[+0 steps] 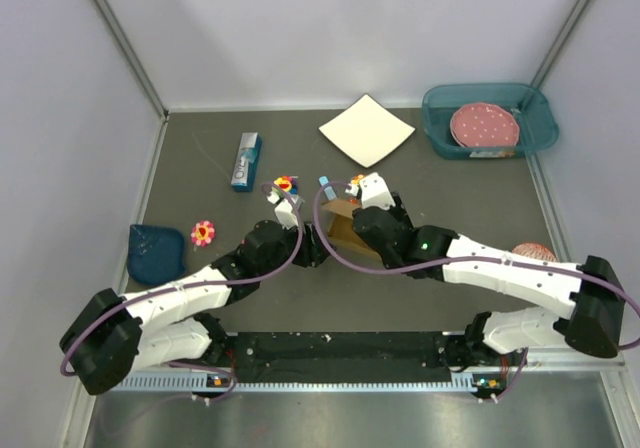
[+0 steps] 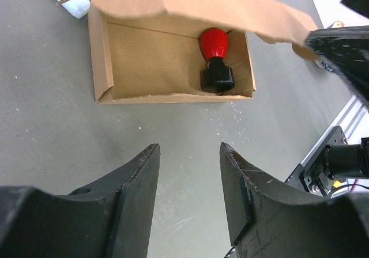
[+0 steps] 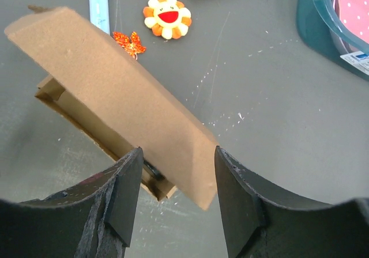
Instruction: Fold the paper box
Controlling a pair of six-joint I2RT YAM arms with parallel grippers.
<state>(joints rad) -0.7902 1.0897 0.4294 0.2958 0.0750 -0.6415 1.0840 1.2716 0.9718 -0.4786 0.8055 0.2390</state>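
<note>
dark grey table (image 1: 470, 183), scuffed with white specks. pale walls (image 1: 300, 28) on 3 sides, joined by metal corner posts (image 1: 120, 38). slotted aluminium rail (image 1: 340, 380) along the near edge.

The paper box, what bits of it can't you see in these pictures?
- Top view: the paper box is partly covered by the right arm.
- Right wrist view: its lid hides the inside.
- Left wrist view: the lid is cut off by the top edge.
- Whether the right gripper grips the lid: it does not.

Dark grey table (image 1: 450, 198) with small things scattered on it.
On it lie a cardboard box (image 1: 345, 230), a blue carton (image 1: 245, 161), a white square sheet (image 1: 366, 129), a teal bin (image 1: 440, 133), a blue cloth (image 1: 156, 252), a pink flower toy (image 1: 203, 232) and an orange flower toy (image 1: 286, 183).
</note>
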